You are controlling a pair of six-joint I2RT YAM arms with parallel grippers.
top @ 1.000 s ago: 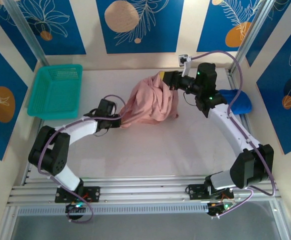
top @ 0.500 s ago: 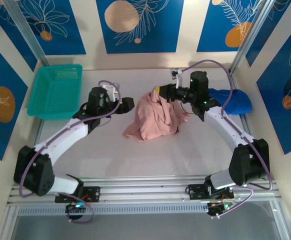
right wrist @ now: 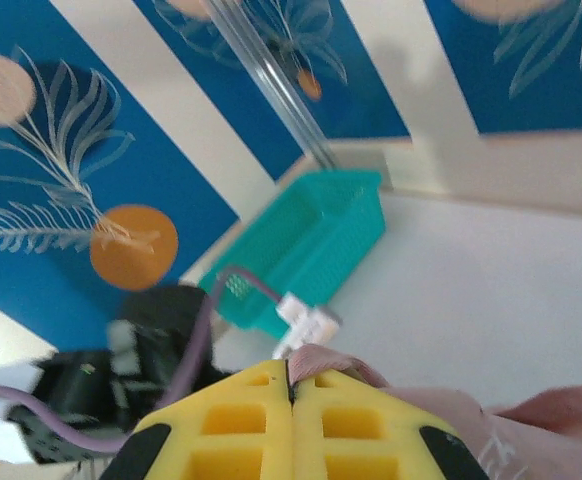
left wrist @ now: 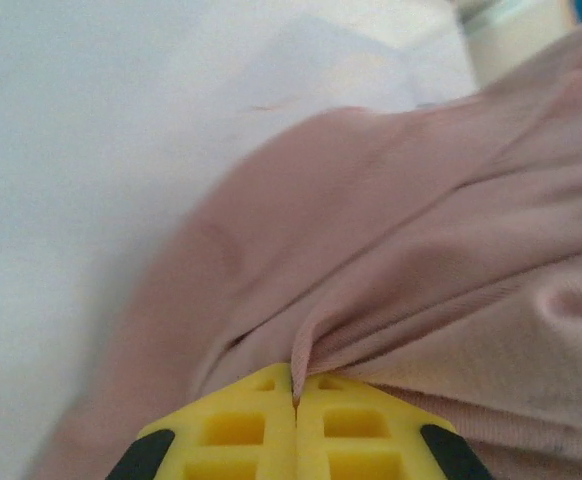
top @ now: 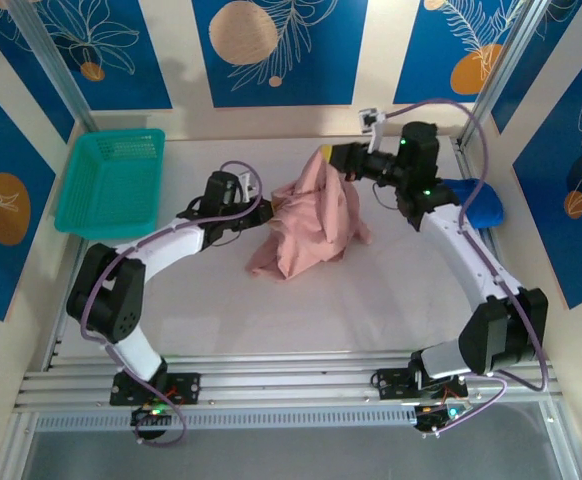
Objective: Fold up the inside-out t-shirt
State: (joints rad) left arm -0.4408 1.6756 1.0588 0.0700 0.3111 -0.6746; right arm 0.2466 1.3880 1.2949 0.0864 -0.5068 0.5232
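Observation:
The salmon-pink t-shirt (top: 311,225) hangs bunched in a crumpled peak over the middle of the table, its lower part resting on the surface. My right gripper (top: 323,155) holds its top edge up; in the right wrist view a fold of the t-shirt (right wrist: 356,362) is pinched between the shut yellow jaws of the right gripper (right wrist: 290,385). My left gripper (top: 269,211) is at the shirt's left side, and in the left wrist view a ridge of the t-shirt (left wrist: 421,270) runs into the shut left gripper (left wrist: 294,390).
A teal basket (top: 112,181) stands at the back left and shows as the basket (right wrist: 316,235) in the right wrist view. A royal-blue garment (top: 474,203) lies at the right edge behind the right arm. White table (top: 301,310) stretches in front of the shirt.
The left arm swung back in from the left and closed on the shirt's left side. The right gripper lifted the shirt's top slightly higher and further back.

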